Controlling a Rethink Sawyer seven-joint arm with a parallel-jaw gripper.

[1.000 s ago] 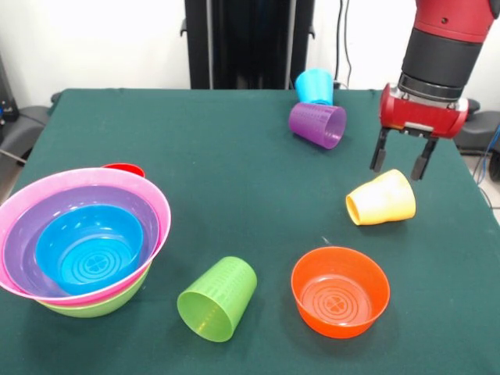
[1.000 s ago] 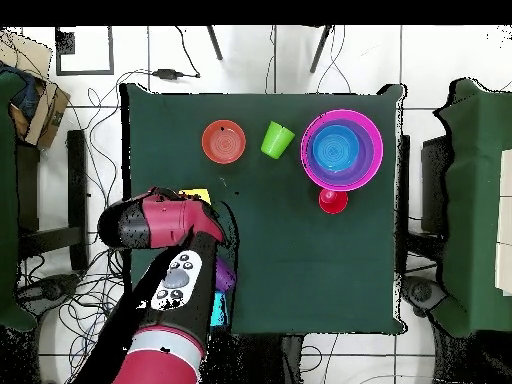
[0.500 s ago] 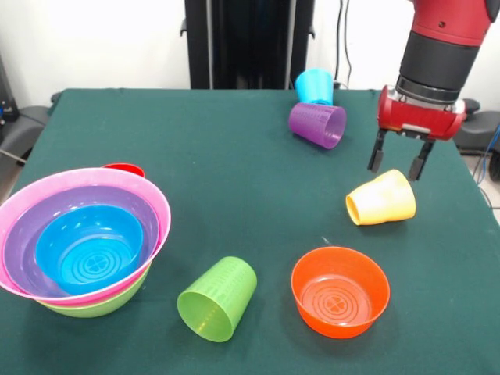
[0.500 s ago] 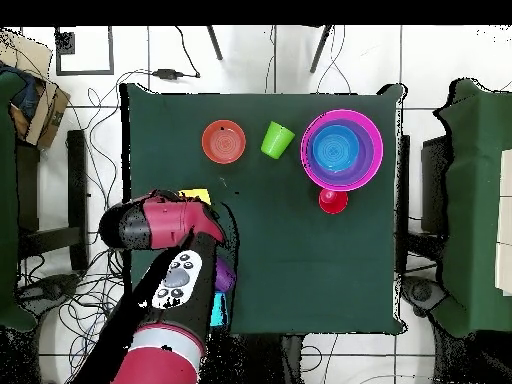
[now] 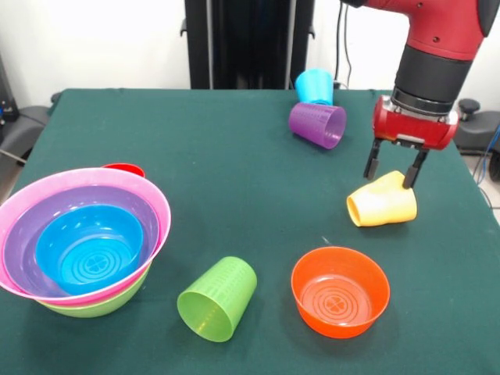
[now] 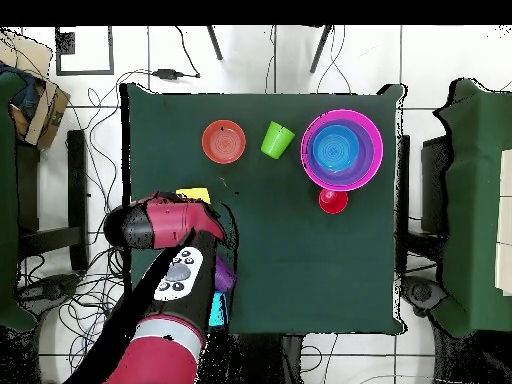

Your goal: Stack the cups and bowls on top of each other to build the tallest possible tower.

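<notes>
My gripper (image 5: 388, 172) is open, its fingers just above the closed end of the pale yellow cup (image 5: 381, 201), which lies on its side at the right of the table. The purple cup (image 5: 317, 123) and light blue cup (image 5: 315, 85) lie on their sides at the back, just right of the middle. The lime green cup (image 5: 218, 298) lies on its side at the front. The orange bowl (image 5: 340, 291) stands alone at the front right. The tower (image 5: 82, 242) at the left has the blue bowl inside the purple, pink and lime green bowls. From overhead the arm (image 6: 165, 225) hides most of the yellow cup (image 6: 194, 193).
A small red object (image 5: 125, 169) peeks out behind the tower. The table's green cloth (image 5: 226, 187) is bare in the middle. Chairs stand at both sides of the table (image 6: 445, 140), and cables lie on the floor.
My gripper has moved slightly left and lower, closer over the yellow cup. The cups and bowls have not moved.
</notes>
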